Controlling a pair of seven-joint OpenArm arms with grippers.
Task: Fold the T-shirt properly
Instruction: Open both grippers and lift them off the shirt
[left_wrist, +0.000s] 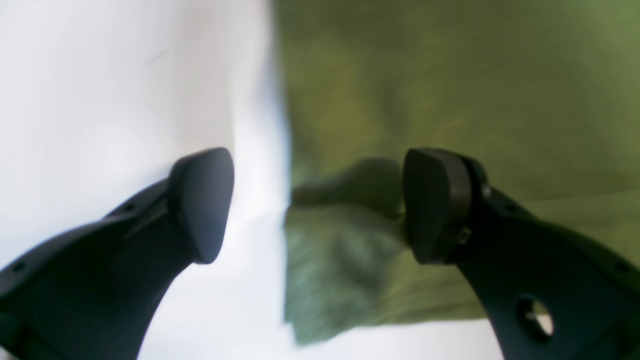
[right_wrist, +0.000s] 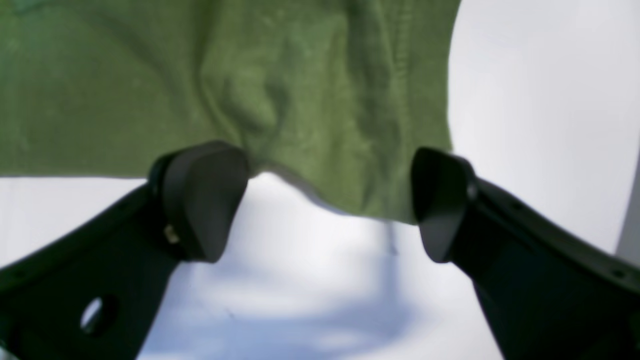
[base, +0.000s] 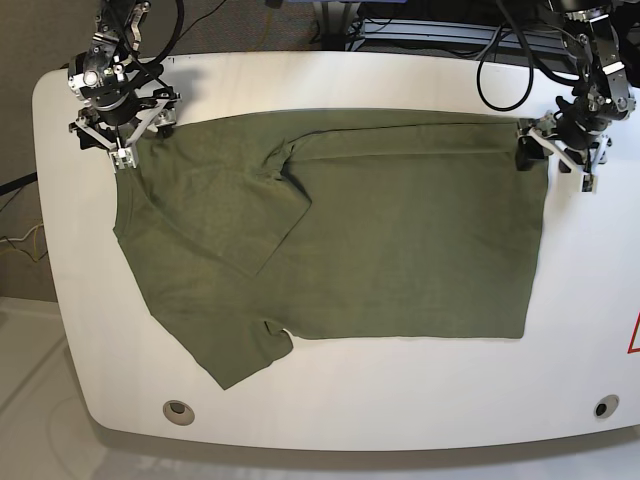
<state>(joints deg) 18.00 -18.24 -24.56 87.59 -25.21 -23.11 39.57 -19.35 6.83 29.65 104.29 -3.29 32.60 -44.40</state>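
Observation:
The olive-green T-shirt (base: 380, 240) lies spread flat on the white table (base: 400, 400), straight hem to the right, one sleeve sticking out at the lower left. My left gripper (base: 556, 152) stands open at the shirt's far right corner. In the left wrist view the left gripper (left_wrist: 320, 205) straddles the shirt's edge (left_wrist: 340, 250), one finger over cloth, the other over bare table. My right gripper (base: 122, 148) is open at the far left corner. In the right wrist view a drooping corner of the T-shirt (right_wrist: 350, 165) sits between the right gripper (right_wrist: 322, 202) fingers, unpinched.
Cables and dark frame parts (base: 500, 45) run along the table's back edge. Two round holes (base: 178, 410) (base: 601, 408) sit near the front edge. A red mark (base: 634, 335) shows at the right rim.

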